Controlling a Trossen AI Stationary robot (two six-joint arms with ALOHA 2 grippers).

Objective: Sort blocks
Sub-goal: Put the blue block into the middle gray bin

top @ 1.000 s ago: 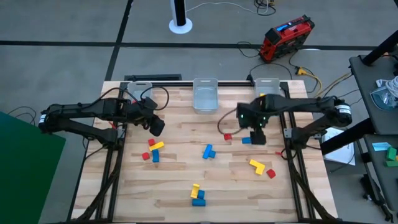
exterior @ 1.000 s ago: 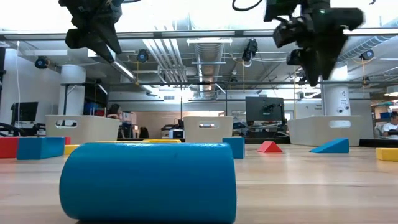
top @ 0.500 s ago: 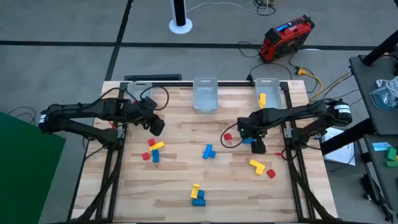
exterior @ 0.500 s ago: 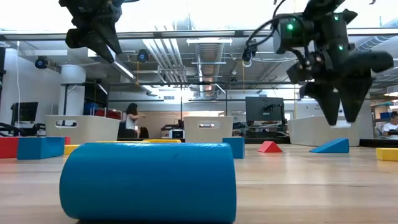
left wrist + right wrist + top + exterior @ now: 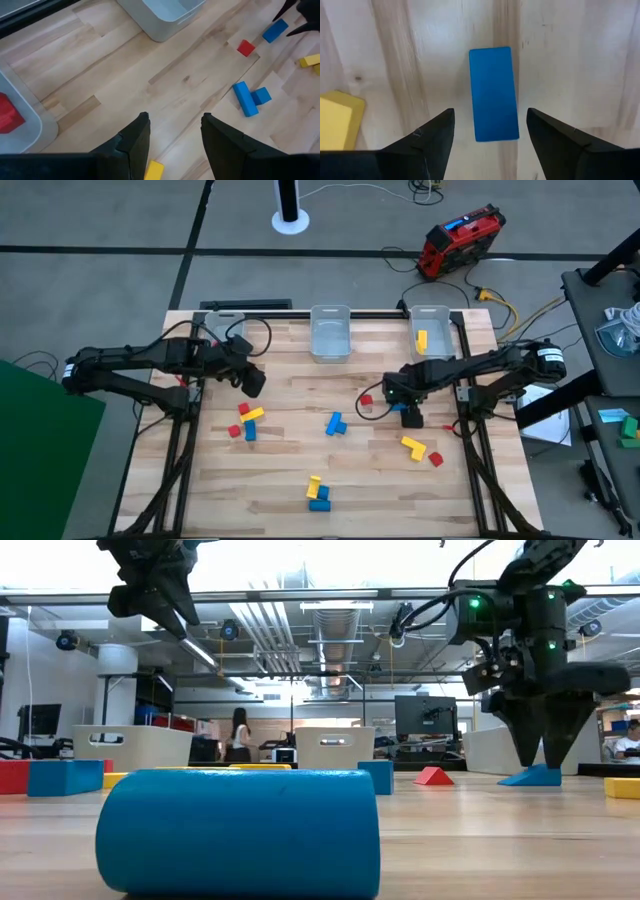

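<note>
From above, we see the right gripper (image 5: 411,416) low over the pale wooden table (image 5: 290,470), directly over a small blue rectangular block (image 5: 399,407) whose edge just shows beside it. A red triangular block lies near, and a yellow L-shaped block (image 5: 412,446) lies nearer the front edge. The left gripper (image 5: 253,383) waits raised over the table's left half, near a red, yellow and blue cluster (image 5: 245,420). Three clear plastic bins (image 5: 330,335) line the far edge.

At table height, we note the right gripper (image 5: 545,745) pointing down, tips just above the wood, with a blue wedge-looking block (image 5: 533,775) at its foot.

Left wrist view: dark fingers (image 5: 136,142) spread, nothing between them; wood with scattered blocks ahead.

Right wrist view: fingers (image 5: 432,135) wide apart, straddling the blue block (image 5: 493,94), which lies flat between them, untouched, long axis running away from the camera.

Our judgement: solid, rigid, light, smooth-faced, not fragile. Pinch across the narrow width at mid-length, on the two long flat sides; an off-centre grip may let it twist or slip.
</note>
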